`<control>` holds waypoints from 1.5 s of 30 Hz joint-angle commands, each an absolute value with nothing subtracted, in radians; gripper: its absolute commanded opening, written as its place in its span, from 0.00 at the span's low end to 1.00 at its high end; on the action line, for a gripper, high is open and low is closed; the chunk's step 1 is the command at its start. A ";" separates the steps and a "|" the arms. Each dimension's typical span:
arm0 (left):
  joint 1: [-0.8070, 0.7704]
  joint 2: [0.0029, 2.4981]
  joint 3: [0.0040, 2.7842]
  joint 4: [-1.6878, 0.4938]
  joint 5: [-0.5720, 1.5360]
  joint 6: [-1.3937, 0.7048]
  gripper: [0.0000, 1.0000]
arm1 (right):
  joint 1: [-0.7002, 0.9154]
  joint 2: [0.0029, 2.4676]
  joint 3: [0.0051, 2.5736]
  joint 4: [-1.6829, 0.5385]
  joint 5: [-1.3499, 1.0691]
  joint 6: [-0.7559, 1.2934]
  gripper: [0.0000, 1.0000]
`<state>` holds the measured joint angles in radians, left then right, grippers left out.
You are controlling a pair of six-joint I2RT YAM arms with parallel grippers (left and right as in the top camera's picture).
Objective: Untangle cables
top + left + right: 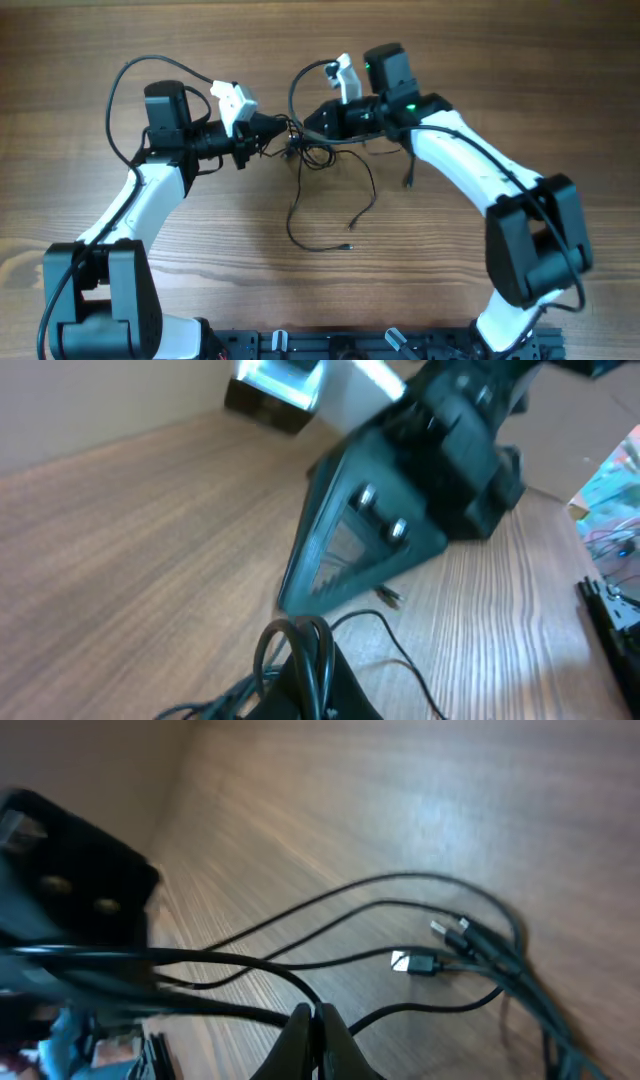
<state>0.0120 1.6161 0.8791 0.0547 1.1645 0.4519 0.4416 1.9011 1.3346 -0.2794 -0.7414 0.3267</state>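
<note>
Several thin black cables [318, 190] lie tangled at the table's centre, with loose ends trailing toward the front. My left gripper [281, 127] is shut on a bunch of cable loops [300, 650] at the left of the tangle. My right gripper [308, 122] faces it from the right, about touching it, and is shut on a cable strand [318, 1003]. In the right wrist view several strands fan out with small plug ends [420, 961]. The left wrist view shows the right gripper [300, 585] close ahead.
The wooden table [200, 220] extends all round. A thicker black arm cable [125, 100] loops behind the left arm. Another loop [300, 80] rises behind the right gripper. A black rail [380, 345] runs along the front edge.
</note>
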 commanded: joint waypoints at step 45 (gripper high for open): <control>0.216 1.512 0.891 0.419 0.600 -0.020 0.58 | 0.703 2.163 1.333 -0.411 -0.519 0.553 0.04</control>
